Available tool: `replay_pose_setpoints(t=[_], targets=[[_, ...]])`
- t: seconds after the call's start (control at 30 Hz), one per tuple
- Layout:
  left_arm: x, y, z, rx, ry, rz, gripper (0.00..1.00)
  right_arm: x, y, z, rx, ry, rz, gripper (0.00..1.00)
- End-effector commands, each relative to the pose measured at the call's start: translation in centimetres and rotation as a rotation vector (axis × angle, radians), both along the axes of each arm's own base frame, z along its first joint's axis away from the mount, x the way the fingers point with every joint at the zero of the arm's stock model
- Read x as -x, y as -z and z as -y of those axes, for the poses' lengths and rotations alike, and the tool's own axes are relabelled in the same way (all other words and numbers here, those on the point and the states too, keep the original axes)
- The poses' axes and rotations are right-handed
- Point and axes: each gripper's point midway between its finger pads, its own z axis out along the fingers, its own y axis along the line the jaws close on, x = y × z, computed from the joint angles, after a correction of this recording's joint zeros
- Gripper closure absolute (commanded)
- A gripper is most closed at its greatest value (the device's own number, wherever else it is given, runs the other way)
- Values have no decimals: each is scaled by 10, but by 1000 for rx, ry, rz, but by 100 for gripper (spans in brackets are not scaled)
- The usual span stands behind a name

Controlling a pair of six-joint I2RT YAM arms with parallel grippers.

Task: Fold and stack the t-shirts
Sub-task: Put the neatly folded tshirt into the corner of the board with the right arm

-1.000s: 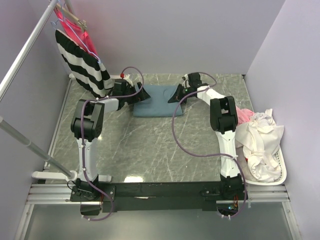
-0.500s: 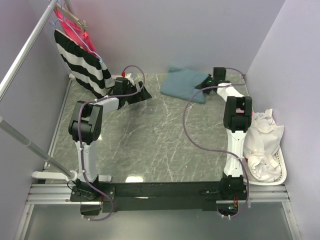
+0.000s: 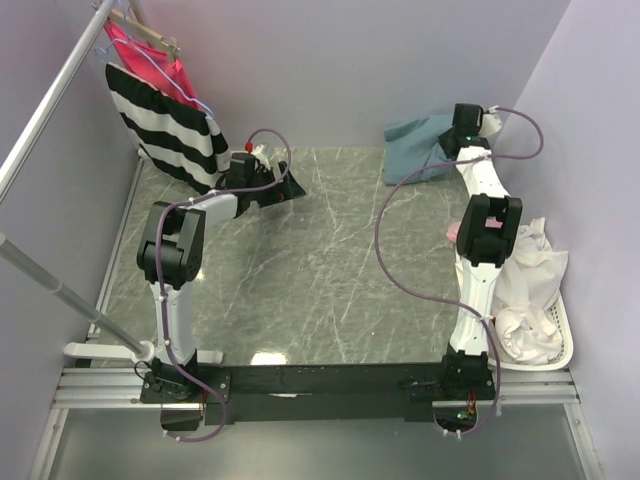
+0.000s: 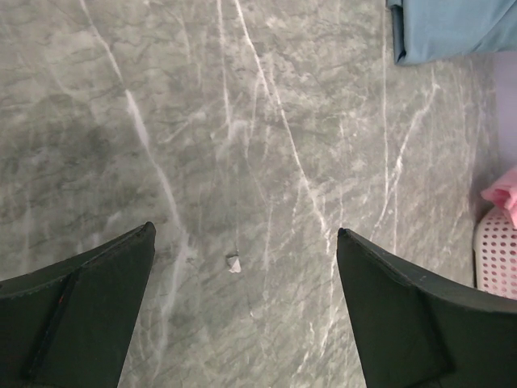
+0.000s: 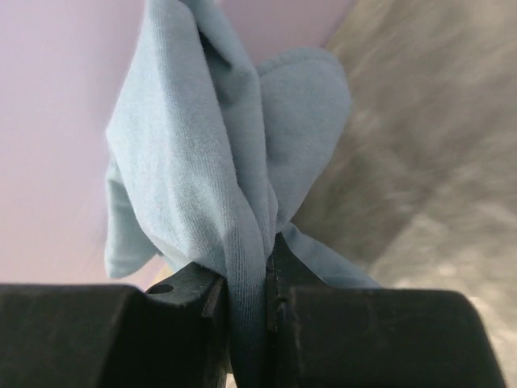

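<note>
The right gripper (image 5: pixel 246 283) is pinched almost closed on a gather of the slate-blue t-shirt (image 5: pixel 218 162), the cloth squeezed into a narrow pleat between the jaws and ballooning out beyond them; the left gripper (image 4: pixel 244 230) stands wide apart with nothing in it, hovering over bare stone at about eleven o'clock on the table (image 3: pixel 300 280). A second ago that shirt lay as a flat folded packet at twelve o'clock with both grippers at its ends; now the right arm has swept it up to the far corner at about one o'clock, where it hangs bunched against the back wall, while the left has stayed put. I'd judge the folding is done and this is the carry to a stacking spot, though the neat fold looks to have loosened on the way. The top is grey-green marble with white veins; the walls (image 3: pixel 330 70) are pale lilac; a rail (image 3: pixel 50 100) at ten o'clock carries a striped garment (image 3: pixel 165 130) and a red-pink garment (image 3: pixel 170 70); a basket (image 3: pixel 565 345) at four o'clock holds white laundry (image 3: pixel 525 290).
</note>
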Motion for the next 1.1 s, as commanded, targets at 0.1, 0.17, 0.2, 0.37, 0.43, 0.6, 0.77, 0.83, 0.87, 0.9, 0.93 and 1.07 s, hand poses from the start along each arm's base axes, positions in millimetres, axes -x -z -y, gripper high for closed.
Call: replay_pose_setpoints(t=[0.1, 0.17, 0.2, 0.37, 0.43, 0.6, 0.77, 0.83, 0.87, 0.9, 0.93, 1.07], targets=[[-4, -18, 19, 46, 82, 38, 1, 26, -59, 79, 123, 261, 20, 100], [-3, -16, 21, 47, 90, 32, 1, 33, -47, 83, 133, 268, -1, 100], [-2, -16, 23, 51, 99, 28, 1, 38, -47, 90, 138, 280, -10, 100], [0, -10, 26, 64, 112, 13, 1, 54, -10, 105, 84, 262, -86, 100], [0, -8, 28, 71, 126, 4, 1, 63, -9, 114, 75, 283, -88, 100], [2, -7, 30, 69, 135, -2, 1, 81, -14, 119, 76, 295, -46, 60], [2, -10, 27, 46, 123, 7, 1, 102, -38, 105, 137, 268, 83, 0], [2, -12, 26, 33, 111, 11, 1, 112, -66, 97, 171, 248, 152, 0], [0, -11, 22, 17, 89, 14, 1, 113, -65, 83, 179, 204, 184, 0], [2, -9, 22, 9, 83, 13, 1, 118, -80, 77, 200, 183, 218, 0], [2, -13, 20, 7, 75, 21, 0, 118, -83, 69, 205, 157, 234, 0], [4, -25, 16, -29, 36, 61, 0, 112, -84, 24, 188, -41, 263, 0]])
